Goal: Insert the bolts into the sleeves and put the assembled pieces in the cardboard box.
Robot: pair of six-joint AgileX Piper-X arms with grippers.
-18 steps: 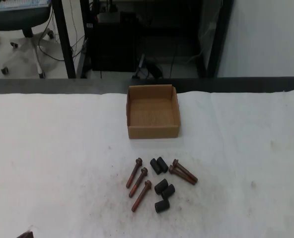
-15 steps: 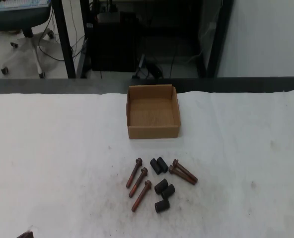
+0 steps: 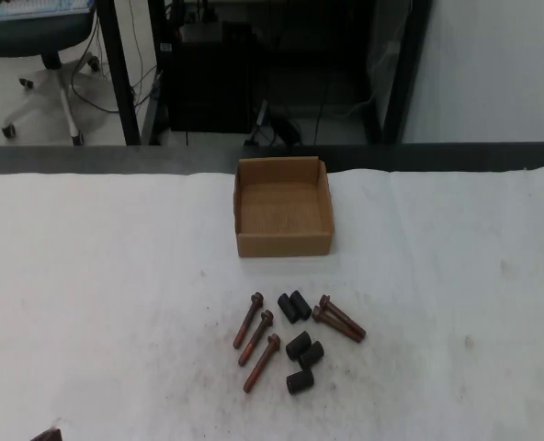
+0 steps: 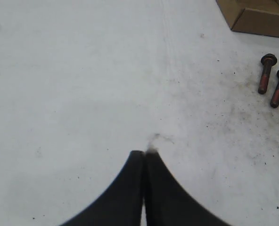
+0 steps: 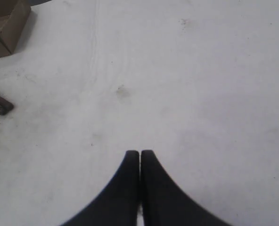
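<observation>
Five bolts (image 3: 248, 320) and five sleeves (image 3: 298, 345) lie loose on the white tabletop (image 3: 116, 276), near side of the cardboard box (image 3: 284, 244). Three bolts sit left and two touching ones right, with the sleeves between as a pair and a trio. Left gripper (image 4: 144, 153) and right gripper (image 5: 140, 153) are both clenched on nothing, over bare tabletop either side of the pile.

High view overlooks the bench (image 3: 88, 276); both close wrist views share its cardboard box (image 3: 284, 244).

The tabletop (image 3: 97, 303) gives open passage left and right of the clustered bolts (image 3: 255, 339) and sleeves (image 3: 299, 346). The cardboard box (image 3: 283, 244) stands just beyond them.
</observation>
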